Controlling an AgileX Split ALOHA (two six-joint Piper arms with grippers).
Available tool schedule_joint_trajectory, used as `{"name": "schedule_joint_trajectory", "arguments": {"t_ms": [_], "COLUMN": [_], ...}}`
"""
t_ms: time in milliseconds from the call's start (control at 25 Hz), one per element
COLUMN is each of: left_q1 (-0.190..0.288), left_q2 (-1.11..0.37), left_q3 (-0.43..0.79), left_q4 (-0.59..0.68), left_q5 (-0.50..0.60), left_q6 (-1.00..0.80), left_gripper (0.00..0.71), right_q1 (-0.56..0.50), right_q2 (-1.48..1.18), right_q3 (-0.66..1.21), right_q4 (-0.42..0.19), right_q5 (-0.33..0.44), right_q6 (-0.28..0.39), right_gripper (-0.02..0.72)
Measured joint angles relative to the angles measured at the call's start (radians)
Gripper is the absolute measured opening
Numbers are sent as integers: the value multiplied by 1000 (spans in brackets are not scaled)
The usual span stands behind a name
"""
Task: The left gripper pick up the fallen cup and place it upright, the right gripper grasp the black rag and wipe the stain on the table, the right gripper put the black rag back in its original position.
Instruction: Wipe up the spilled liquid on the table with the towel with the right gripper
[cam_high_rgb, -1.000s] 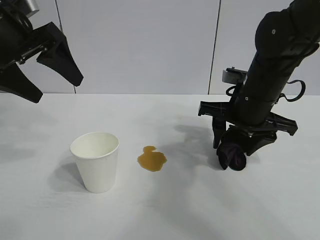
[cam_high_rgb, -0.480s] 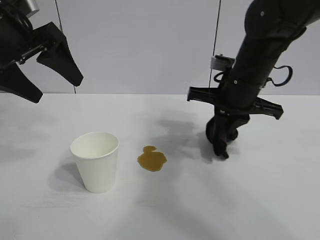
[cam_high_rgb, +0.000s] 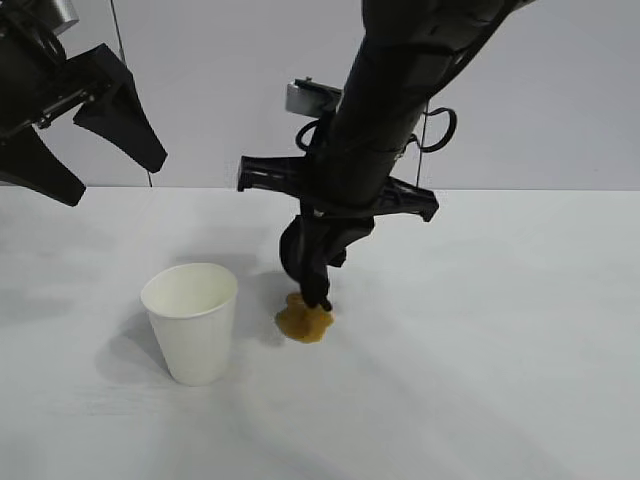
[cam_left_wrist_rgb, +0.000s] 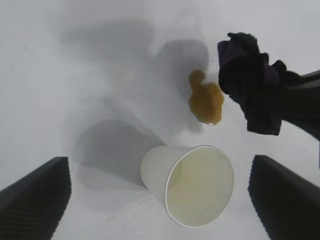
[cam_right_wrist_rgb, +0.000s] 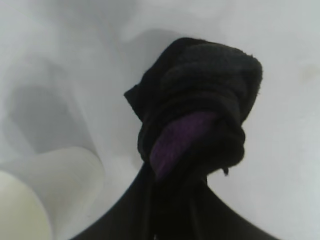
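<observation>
Black rag (cam_high_rgb: 305, 255) is clamped in the right gripper (cam_high_rgb: 318, 290), bunched, hanging right over the stain (cam_high_rgb: 304, 321) on the bench (cam_high_rgb: 500, 380); contact unclear. Cup (cam_high_rgb: 192, 322) stands upright just beside the gripper, on the stain's left side. Risk: a wide wipe stroke toward the cup knocks it over; a loose bunch smears the liquid instead of lifting it. Left gripper (cam_high_rgb: 85, 150) is parked high, well away, fingers spread wide, empty.

A plain white tapered paper cup (cam_high_rgb: 191, 322) stands upright on the wide white table (cam_high_rgb: 500, 350), just beside a small glossy brown-amber stain (cam_high_rgb: 304, 322). The bulky black right gripper (cam_high_rgb: 318, 292) points down with its tip at the stain's far edge, clamping a bunched black rag (cam_high_rgb: 300, 252). The black left gripper (cam_high_rgb: 95, 155) hangs with fingers spread at the upper left, well apart from the cup.
</observation>
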Motion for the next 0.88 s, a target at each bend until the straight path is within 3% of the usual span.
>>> {"name": "schedule_joint_trajectory", "arguments": {"t_ms": [160,320,440,640,880], "left_q1": [0,0,0,0,0], "left_q2": [0,0,0,0,0], "left_q3": [0,0,0,0,0], "left_q4": [0,0,0,0,0], "left_q5": [0,0,0,0,0], "left_q6": [0,0,0,0,0], "left_gripper": [693,693,693,693,693], "right_q1": [-15,-76,-126,-142,-33], "right_q2": [5,5,5,5,7], "right_q3": [-5,-7,-8,-9,-9], "right_q4": [-39,-144,-184,-174,-79], "right_q5": [-17,-25,-25,-25,-26], "right_q6": [31,113,144,150,110], "right_gripper": [74,74,74,74,74]}}
